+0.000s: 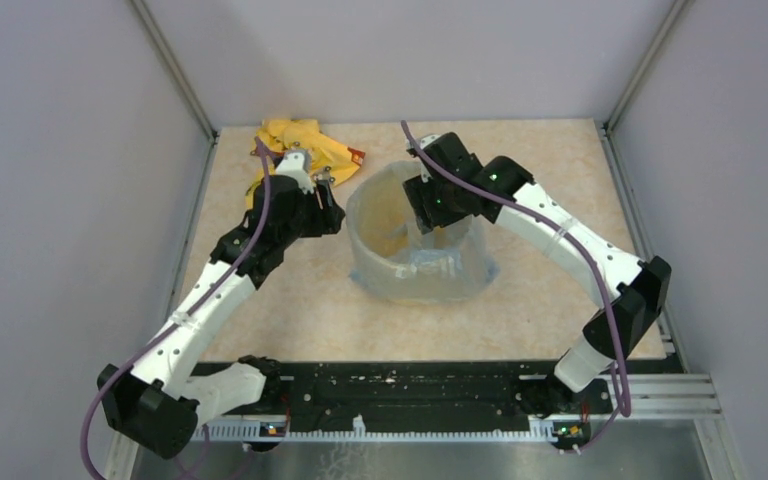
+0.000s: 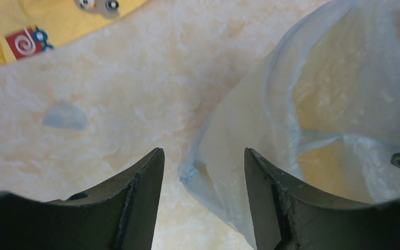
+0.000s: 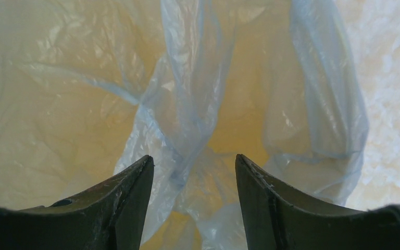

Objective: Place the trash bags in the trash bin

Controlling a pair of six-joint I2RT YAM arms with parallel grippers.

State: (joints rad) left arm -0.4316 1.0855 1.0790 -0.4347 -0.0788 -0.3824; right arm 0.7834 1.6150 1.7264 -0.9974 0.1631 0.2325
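Observation:
The trash bin (image 1: pixel 392 225) stands mid-table with the thin pale blue trash bag (image 1: pixel 460 275) draped over its rim and down its outside. My left gripper (image 1: pixel 336 210) is at the bin's left side. In the left wrist view it (image 2: pixel 203 151) is open, and a folded edge of the bag (image 2: pixel 271 114) lies beyond its fingertips. My right gripper (image 1: pixel 430 220) reaches into the bin's mouth. It (image 3: pixel 193 156) is open too, with crumpled bag film (image 3: pixel 187 104) hanging between the fingers and the yellow bin wall (image 3: pixel 239 135) showing behind.
A yellow cloth (image 1: pixel 300 140) with red and grey marks (image 2: pixel 41 26) lies at the back left, behind the left gripper. A small pale blue scrap (image 2: pixel 65 115) lies on the table (image 1: pixel 540 170). Grey walls close three sides; a black rail (image 1: pixel 410 385) runs along the near edge.

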